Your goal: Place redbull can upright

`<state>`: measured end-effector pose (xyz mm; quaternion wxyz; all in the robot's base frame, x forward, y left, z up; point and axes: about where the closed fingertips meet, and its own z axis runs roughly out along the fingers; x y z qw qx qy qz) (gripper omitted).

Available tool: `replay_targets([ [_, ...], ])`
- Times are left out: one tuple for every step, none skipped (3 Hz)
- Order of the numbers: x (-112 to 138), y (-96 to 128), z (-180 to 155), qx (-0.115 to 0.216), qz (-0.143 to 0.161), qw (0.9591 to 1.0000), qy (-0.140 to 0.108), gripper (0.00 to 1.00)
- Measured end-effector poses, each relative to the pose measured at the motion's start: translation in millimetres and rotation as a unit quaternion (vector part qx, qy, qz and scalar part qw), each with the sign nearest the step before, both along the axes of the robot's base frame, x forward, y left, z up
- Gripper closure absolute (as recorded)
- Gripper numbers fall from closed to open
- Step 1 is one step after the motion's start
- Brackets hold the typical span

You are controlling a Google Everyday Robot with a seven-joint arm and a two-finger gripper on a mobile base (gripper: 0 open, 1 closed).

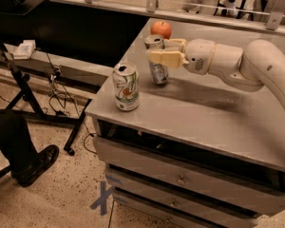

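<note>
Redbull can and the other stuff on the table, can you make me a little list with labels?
redbull can: upright, base on or just above the table
gripper: shut around the redbull can's upper half
soda can: upright near the table's left edge, standing apart
orange fruit: behind the redbull can

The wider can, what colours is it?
The wider can is white and green, camera view. The gripper holds the redbull can behind it.

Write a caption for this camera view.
Gripper holds a slim can upright over a gray cabinet, near a soda can and an orange fruit.
</note>
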<state>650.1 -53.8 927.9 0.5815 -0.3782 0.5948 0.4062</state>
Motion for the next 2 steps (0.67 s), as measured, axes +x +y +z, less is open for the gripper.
replay_targets([
  [-1.5,3.0,-8.5,-0.001,0.002,1.0,0.003,0.83],
  [-3.4,0.8,-17.3,0.0,0.001,1.0,0.008,0.59],
])
